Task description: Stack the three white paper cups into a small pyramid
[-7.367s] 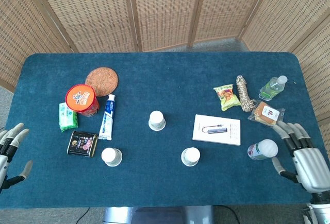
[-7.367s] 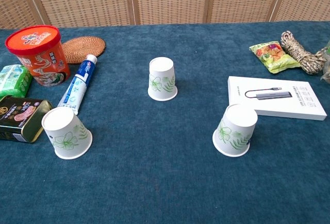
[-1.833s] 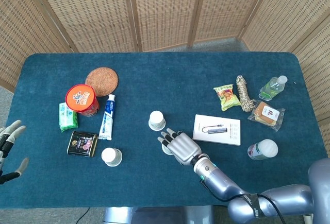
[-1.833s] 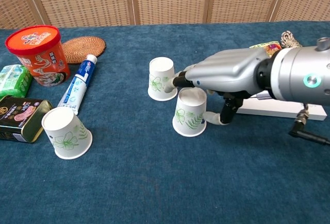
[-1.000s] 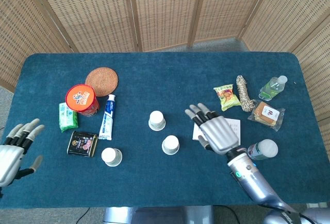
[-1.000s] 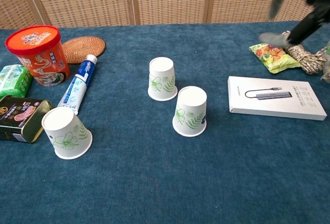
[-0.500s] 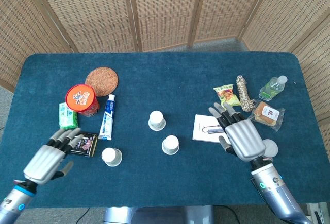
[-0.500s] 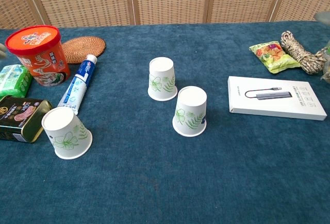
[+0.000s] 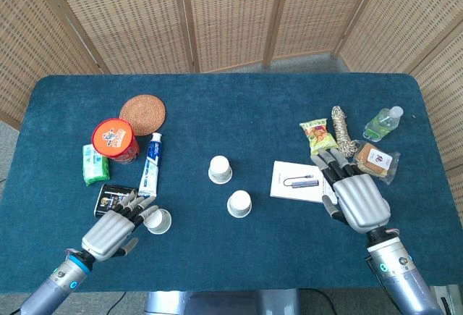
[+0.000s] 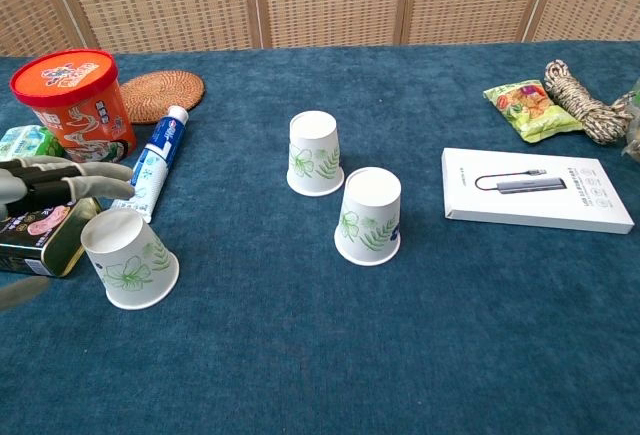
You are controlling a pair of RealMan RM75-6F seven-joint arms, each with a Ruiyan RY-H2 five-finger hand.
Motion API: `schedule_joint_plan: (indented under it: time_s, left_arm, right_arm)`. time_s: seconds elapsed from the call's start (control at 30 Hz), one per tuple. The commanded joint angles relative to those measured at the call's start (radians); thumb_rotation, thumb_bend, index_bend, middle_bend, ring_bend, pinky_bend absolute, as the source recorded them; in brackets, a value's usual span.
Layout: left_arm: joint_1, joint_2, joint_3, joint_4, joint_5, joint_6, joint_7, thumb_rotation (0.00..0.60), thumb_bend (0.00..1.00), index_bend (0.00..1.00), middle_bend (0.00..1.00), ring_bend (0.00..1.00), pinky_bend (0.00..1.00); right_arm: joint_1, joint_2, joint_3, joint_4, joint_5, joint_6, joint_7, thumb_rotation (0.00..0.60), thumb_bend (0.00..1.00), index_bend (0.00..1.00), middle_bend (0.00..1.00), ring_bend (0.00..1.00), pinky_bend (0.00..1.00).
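Fingers spread and empty, left robot hand (image 9: 112,232) hovers beside near cup (image 9: 156,221).

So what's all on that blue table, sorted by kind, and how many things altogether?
Paper cups: 3
Food and drink: 6, namely noodle tub, tin, snack bag, wrapped bread, bottle, green packet
Toothpaste: 1
Woven coaster: 1
Rope: 1
White box: 1
White-capped jar: 1
Total: 14

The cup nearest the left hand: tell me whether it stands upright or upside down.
Upside down. The cup rests on its wide rim on the table, closed narrow base facing up, as the chest view shows. The left hand hovers over it without gripping.
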Motion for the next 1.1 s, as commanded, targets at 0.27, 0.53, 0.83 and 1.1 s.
schedule_joint_plan:
  time_s: [0.27,0.53,0.83,1.1]
  left_arm:
    - [-0.035,-0.089,-0.009,0.050,-0.042,-0.021,0.006,0.600,0.48,0.01,0.00,0.00,0.10]
    - [-0.064,-0.152,-0.019,0.104,-0.068,-0.038,-0.041,0.600,0.48,0.13,0.00,0.00,0.31]
    - [-0.092,-0.175,-0.024,0.128,-0.086,-0.045,-0.054,0.600,0.48,0.26,0.08,0.07,0.46]
    - [-0.111,-0.171,-0.028,0.119,-0.105,-0.045,-0.049,0.600,0.49,0.31,0.16,0.15,0.53]
  right_arm:
    - [-0.036,0.024,0.015,0.011,-0.005,-0.011,0.031,0.600,0.48,0.03,0.00,0.00,0.30]
    - [-0.050,0.030,0.029,0.016,0.004,-0.030,0.025,0.600,0.48,0.03,0.00,0.00,0.30]
    - [-0.068,0.035,0.044,0.014,0.007,-0.036,0.025,0.600,0.48,0.04,0.00,0.00,0.30]
    - [-0.075,0.030,0.055,0.019,0.012,-0.051,0.023,0.600,0.48,0.04,0.00,0.00,0.30]
